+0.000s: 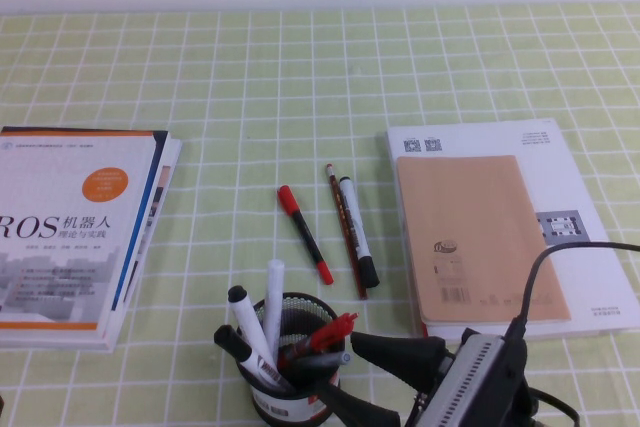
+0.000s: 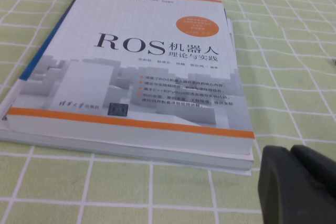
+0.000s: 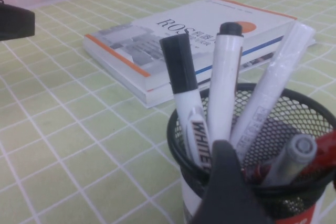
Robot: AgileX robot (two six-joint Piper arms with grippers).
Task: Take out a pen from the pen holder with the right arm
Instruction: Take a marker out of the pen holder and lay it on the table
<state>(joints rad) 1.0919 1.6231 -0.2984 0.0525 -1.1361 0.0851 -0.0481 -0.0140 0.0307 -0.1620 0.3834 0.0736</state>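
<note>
Inspecting the high view: I am holding my right gripper [image 1: 337,367] low at the table's near edge, just beside the right side of the pen holder [image 1: 280,405]. My jaws are standing released, spread wide and grasping nothing. One finger is pointing at the rim near the red pen [image 1: 330,332]; the other is lying lower, across the holder's front. Whether either is touching the mesh, I cannot tell. The holder is standing upright on the green checked cloth [image 1: 250,77] and is carrying the red pen, a grey pen [image 1: 332,358], an all-white marker [image 1: 273,292], a black-tipped marker [image 1: 243,315] and a black-capped marker [image 1: 233,344]. Beyond it, a loose red pen [image 1: 305,234], a brown pencil [image 1: 345,232] and a loose marker [image 1: 357,232] are lying side by side. The ROS book stack [image 1: 70,237] is lying to the left. A tan notebook [image 1: 480,237] is resting on a white book [image 1: 575,172] to the right.

Left wrist view: my left gripper [image 2: 296,182] is hanging low over the cloth, near a corner of the ROS book stack. Whether it is released or clenched, I cannot tell.

Right wrist view: the holder is sitting directly ahead, with the three markers leaning out of it. The grey and red pens are lying lower inside. One dark finger [image 3: 226,187] is rising in front of the near rim.
</note>
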